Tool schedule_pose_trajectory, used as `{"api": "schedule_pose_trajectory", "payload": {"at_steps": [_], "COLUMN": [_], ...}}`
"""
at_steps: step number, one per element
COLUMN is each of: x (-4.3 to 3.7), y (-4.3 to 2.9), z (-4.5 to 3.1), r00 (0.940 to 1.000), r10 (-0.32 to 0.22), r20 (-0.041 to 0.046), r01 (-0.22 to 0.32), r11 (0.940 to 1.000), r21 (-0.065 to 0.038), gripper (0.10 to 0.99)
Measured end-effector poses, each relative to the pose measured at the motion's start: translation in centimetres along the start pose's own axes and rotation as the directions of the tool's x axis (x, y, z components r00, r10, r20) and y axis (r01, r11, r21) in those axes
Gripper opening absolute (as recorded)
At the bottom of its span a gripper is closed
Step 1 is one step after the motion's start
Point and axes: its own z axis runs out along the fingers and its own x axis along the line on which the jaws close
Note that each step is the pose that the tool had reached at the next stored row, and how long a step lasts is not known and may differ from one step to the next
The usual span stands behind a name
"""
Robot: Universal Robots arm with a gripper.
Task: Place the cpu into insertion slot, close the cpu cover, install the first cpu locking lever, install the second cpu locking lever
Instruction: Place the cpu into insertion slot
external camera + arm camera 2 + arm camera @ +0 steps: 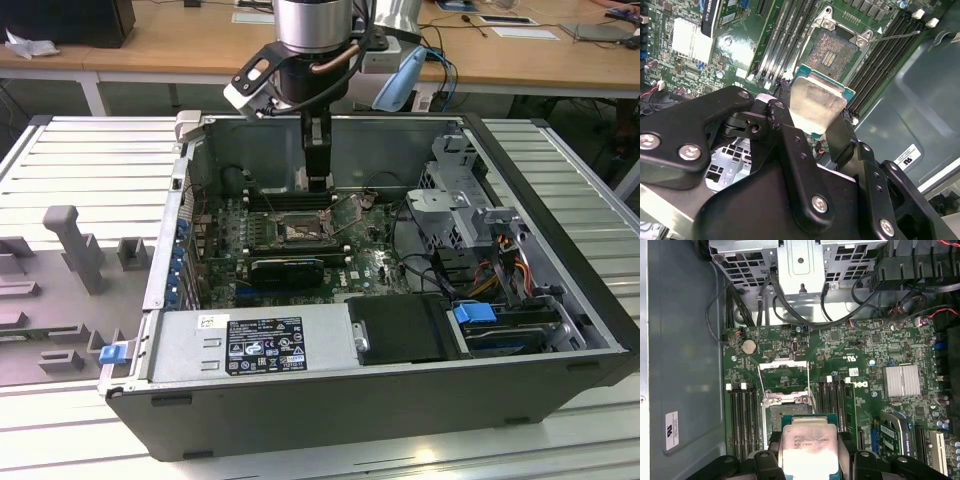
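Nearest the lens in both wrist views were the black links of the gripper (pixel 812 120), and between its fingers (pixel 782 112) sat the cpu (pixel 817 97), pinched by two opposite edges with its pale metal lid facing the camera. So the gripper was closed on the chip at about the chip's own width. The cpu hung in the air over the board (pixel 865 347), touching nothing else that I could see.

The slot (pixel 835 52) was bare, its field of contacts uncovered, so the first step looked unfinished. It lay just beyond the chip's free edge, the edge away from the gripper's body, and below it. In the first wrist view the cpu (pixel 807 447) overlapped the near rim of the slot (pixel 782 410), so the offset was small and ran along the line of the memory slots (pixel 742 420) flanking it. The chip's sides seemed roughly square to the slot's sides. Whether it was level with the board, I could not tell.

The cover (pixel 782 371) stood open on the far side of the slot from the chip, leaving the way down unblocked. A thin wire lever (pixel 900 35) stuck out free beside the slot.

In the exterior view the gripper (pixel 318 182) hung inside the case (pixel 560 230), above the slot (pixel 297 232) and slightly toward that view's right.
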Motion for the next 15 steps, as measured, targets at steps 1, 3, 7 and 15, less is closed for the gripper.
{"api": "schedule_pose_trajectory", "payload": {"at_steps": [1,3,7,15], "x": [0.00,0.00,-0.01,-0.02], "y": [-0.01,-0.01,-0.03,-0.15], "z": [0.06,0.13,0.41,1.75], "r00": [1.0000,1.0000,1.0000,1.0000], "r10": [0.001,0.001,0.003,0.007], "r20": [0.0001,0.0001,0.0003,0.0016], "r01": [-0.001,-0.001,-0.003,-0.007], "r11": [1.0000,1.0000,1.0000,1.0000], "r21": [0.000,0.000,0.000,0.000], "gripper": [0.529,0.529,0.529,0.529]}}
